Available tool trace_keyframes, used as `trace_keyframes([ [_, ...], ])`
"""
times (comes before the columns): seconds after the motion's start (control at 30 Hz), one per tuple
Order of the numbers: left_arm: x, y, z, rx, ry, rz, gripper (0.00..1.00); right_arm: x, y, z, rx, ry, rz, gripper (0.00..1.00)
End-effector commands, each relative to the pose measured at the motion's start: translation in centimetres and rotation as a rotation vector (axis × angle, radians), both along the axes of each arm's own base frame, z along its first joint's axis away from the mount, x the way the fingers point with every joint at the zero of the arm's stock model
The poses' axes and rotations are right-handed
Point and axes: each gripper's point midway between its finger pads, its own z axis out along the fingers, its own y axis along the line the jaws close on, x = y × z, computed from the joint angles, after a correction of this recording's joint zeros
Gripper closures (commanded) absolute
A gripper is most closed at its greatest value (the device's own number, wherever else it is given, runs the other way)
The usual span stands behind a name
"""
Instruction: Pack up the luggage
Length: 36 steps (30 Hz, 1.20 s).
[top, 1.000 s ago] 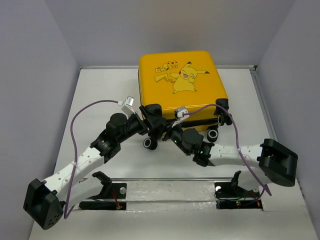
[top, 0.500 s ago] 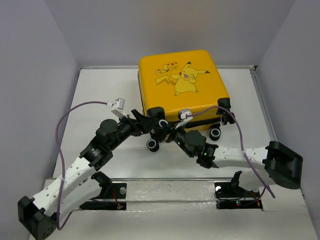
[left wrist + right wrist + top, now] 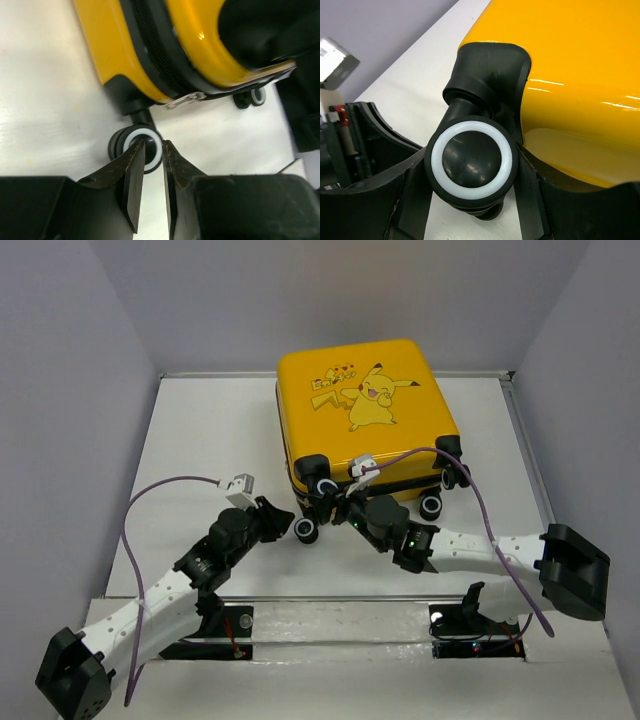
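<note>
The yellow luggage [image 3: 365, 410] lies shut and flat at the back middle of the table, Pikachu print up. In the right wrist view my right gripper [image 3: 472, 172] is shut on one of its black-and-white wheels [image 3: 471, 159], both fingers [image 3: 407, 192] pressed against the tyre; from above this is the near-left upper wheel [image 3: 325, 487]. My left gripper [image 3: 153, 147] is almost closed, a thin slit between its jaws and nothing in it. Its tips hover just to the left of the lower near-left wheel [image 3: 131, 145]. A silver zipper pull [image 3: 185, 100] shows on the black trim.
Two more wheels [image 3: 430, 506] [image 3: 458, 478] stick out at the luggage's near-right corner. Grey walls close in the table on the left, back and right. The arm mounts [image 3: 225, 625] sit along the near edge, and purple cables loop over both arms.
My left arm has drawn back from the luggage's near-left corner toward the near edge, and its jaws have gone from wide open to nearly closed. The right gripper stays on the wheel.
</note>
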Motion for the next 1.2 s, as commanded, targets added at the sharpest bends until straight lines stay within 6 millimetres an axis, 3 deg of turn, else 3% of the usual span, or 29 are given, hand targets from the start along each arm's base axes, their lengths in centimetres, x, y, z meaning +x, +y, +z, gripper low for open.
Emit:
trace_keyframes([
  [0.0,2.2,-1.0,3.3,-0.005,-0.182,0.012,0.68,1.6,-0.3,5.5,0.125,-0.078,-0.067,0.93],
  [0.2,3.3,-2.2,3.8,0.039,-0.290,-0.023,0.47,1.5,-0.1,5.5,0.127,-0.073,-0.058,0.93],
  [0.6,4.1,-4.4,3.7,0.067,-0.324,-0.107,0.46,1.4,0.5,5.4,0.129,-0.065,-0.037,0.93],
  [0.8,4.2,-5.1,3.8,0.059,-0.335,-0.130,0.53,1.3,0.9,5.2,0.131,-0.059,-0.020,0.93],
  [1.17,4.6,-5.8,3.8,0.065,-0.350,-0.146,0.81,1.0,1.0,4.9,0.141,-0.053,-0.007,0.93],
])
